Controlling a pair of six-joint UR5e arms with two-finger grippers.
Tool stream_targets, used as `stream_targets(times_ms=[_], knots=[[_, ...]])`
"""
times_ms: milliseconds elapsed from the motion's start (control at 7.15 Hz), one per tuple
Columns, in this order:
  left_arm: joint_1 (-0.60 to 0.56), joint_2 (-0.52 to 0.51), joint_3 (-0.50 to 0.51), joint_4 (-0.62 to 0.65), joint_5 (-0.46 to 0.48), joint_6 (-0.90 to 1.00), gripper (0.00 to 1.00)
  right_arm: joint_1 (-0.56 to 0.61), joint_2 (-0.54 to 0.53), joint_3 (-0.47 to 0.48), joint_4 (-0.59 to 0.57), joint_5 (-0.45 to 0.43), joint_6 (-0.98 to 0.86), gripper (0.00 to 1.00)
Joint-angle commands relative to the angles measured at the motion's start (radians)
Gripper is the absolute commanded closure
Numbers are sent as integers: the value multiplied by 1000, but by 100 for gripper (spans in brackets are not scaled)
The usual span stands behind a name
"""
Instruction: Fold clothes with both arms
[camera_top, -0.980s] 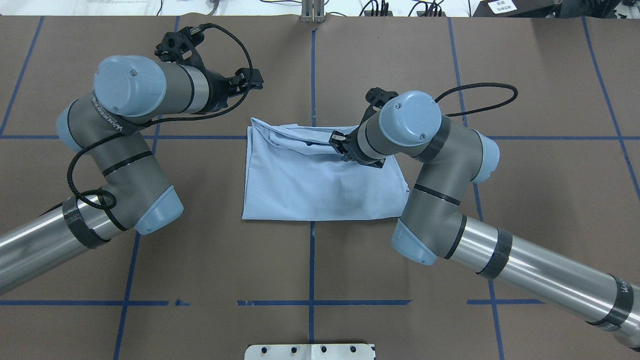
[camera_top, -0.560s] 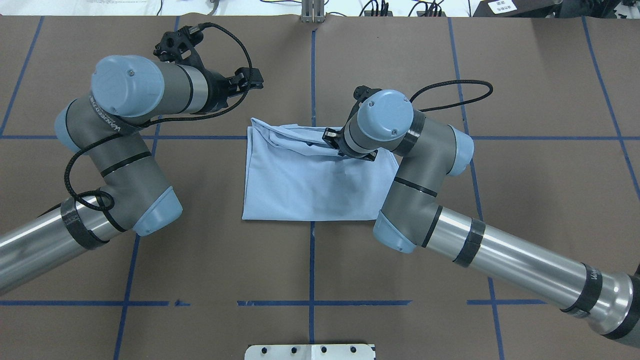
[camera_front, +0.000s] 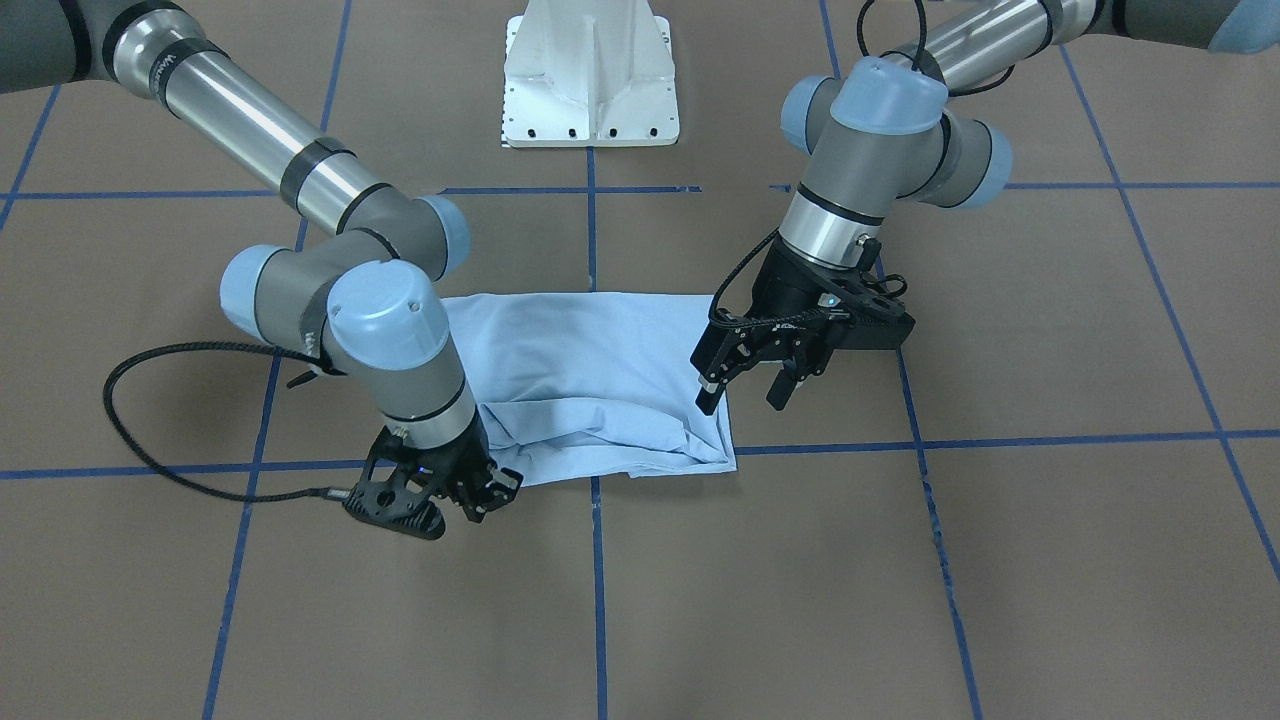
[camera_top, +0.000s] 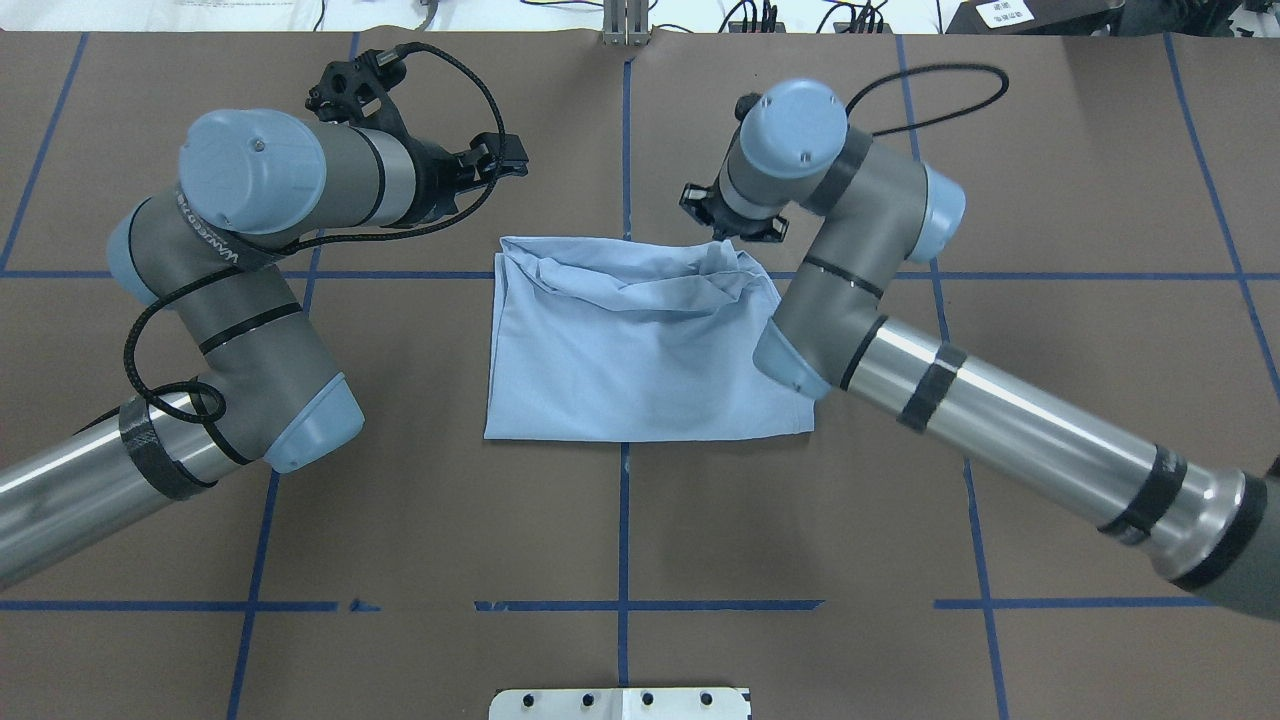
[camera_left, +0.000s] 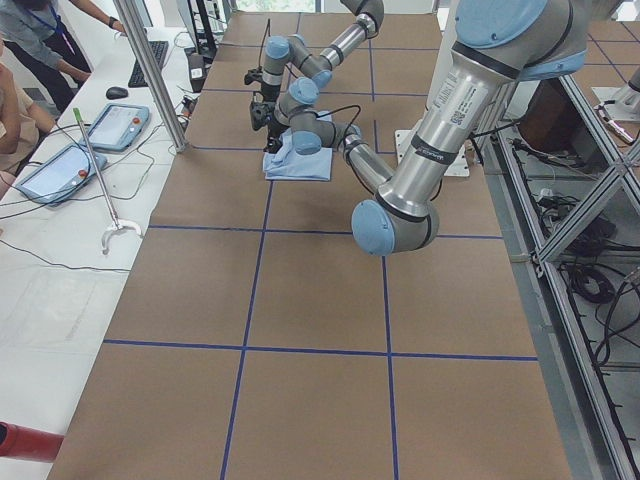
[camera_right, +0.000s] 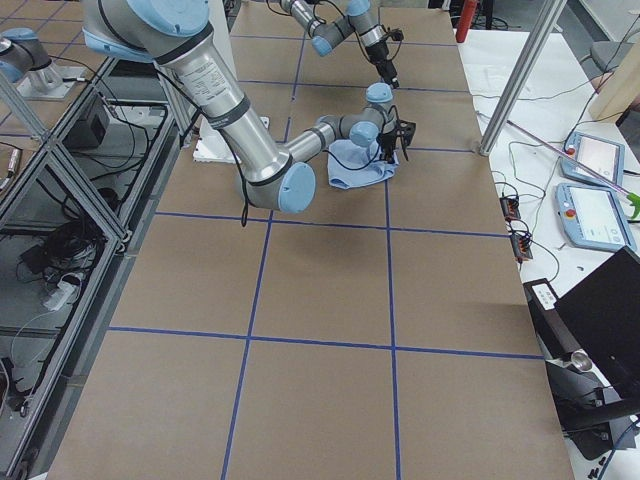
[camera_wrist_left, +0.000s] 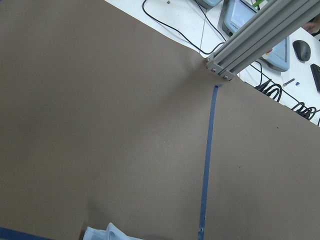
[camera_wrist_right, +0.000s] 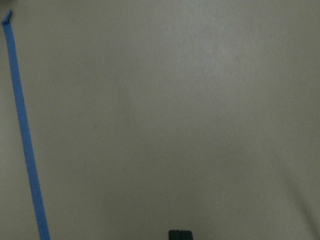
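Observation:
The light blue T-shirt (camera_top: 630, 350) lies folded into a rough rectangle at the table's middle, its far edge bunched into wrinkles (camera_front: 590, 350); its print and collar are hidden. My right gripper (camera_top: 722, 218) sits low just past the shirt's far right corner (camera_front: 478, 495). Its wrist view shows only bare table and its fingertips (camera_wrist_right: 180, 234) pressed together, but it is shut on the shirt's far edge. My left gripper (camera_front: 743, 397) hovers open beside the shirt's far left corner (camera_top: 495, 160). A scrap of that corner (camera_wrist_left: 107, 234) shows in the left wrist view.
Brown paper with blue tape lines (camera_top: 622, 520) covers the table. The white pedestal base (camera_front: 590, 80) stands at the robot's side. An aluminium post (camera_wrist_left: 260, 35) rises past the far edge. People and tablets (camera_left: 60, 165) are at a side desk.
My right gripper moved from the shirt's middle to just beyond its far edge, and the far right part of the cloth is now bunched toward that edge. The left arm barely moved.

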Motion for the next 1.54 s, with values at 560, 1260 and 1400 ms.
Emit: stream_targets(times_ms=[560, 1260, 1400], knots=[[0, 13, 1, -3, 0, 10, 0, -158, -102, 231, -11, 26, 159, 100], [0, 15, 0, -3, 0, 5, 0, -210, -122, 249, -14, 17, 150, 100], [0, 15, -2, -3, 0, 5, 0, -181, -108, 200, -6, 16, 137, 100]])
